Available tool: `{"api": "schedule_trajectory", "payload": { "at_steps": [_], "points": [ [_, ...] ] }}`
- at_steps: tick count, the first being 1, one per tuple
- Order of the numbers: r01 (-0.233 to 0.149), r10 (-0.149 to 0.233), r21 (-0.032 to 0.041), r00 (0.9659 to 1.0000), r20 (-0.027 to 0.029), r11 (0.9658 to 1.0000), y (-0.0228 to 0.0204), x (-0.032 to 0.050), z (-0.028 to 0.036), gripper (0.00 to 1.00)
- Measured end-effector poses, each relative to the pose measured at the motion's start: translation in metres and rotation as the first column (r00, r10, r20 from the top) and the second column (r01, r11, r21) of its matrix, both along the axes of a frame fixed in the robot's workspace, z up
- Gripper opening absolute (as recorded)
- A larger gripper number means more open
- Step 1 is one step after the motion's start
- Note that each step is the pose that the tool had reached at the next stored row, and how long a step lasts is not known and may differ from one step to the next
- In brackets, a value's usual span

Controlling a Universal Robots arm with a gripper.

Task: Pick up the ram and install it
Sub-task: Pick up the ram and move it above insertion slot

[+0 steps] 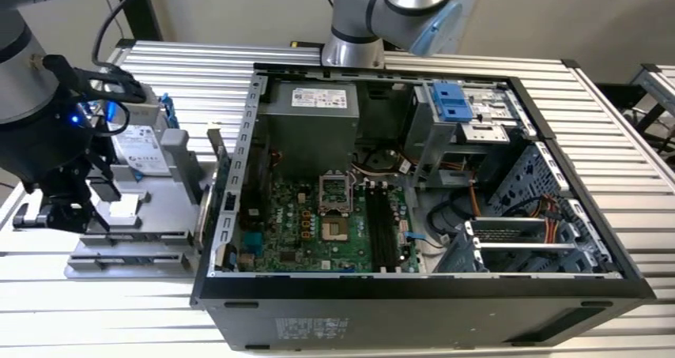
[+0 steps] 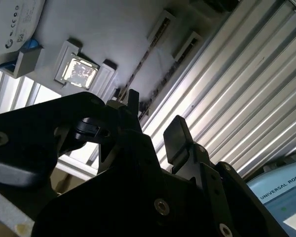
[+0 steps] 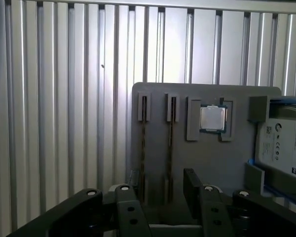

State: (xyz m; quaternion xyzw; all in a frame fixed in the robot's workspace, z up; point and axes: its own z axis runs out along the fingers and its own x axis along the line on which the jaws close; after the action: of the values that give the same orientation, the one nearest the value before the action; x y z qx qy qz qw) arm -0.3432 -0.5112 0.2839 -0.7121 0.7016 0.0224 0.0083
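Grey tray [image 3: 237, 168]: laid on the ribbed counter [image 3: 49, 98]; the ram [image 3: 171, 143] is stood on edge in a slot, with a second stick [image 3: 143, 143] parallel beside it.
Pincer [image 3: 162, 177]: held wide open, nothing gripped.
Long axis: run straight away from the pincer, the near ends seen between its fingers [image 3: 191, 185].
Exterior view: the open computer case [image 1: 422, 295] and its memory slots [image 1: 382, 224] are shown to the exterior view's right of the tray, the case close beside it.
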Motion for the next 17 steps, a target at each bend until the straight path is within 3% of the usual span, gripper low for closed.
{"api": "schedule_trajectory", "payload": {
  "at_steps": [12, 17],
  "points": [
    [0.0, 0.0, -0.0001, 1.0, 0.0, 1.0, -0.0026, 0.0, -0.0217, 1.0],
    [0.0, 0.0, -0.0001, 1.0, 0.0, 1.0, -0.0074, 0.0, -0.0302, 1.0]
  ]
}}
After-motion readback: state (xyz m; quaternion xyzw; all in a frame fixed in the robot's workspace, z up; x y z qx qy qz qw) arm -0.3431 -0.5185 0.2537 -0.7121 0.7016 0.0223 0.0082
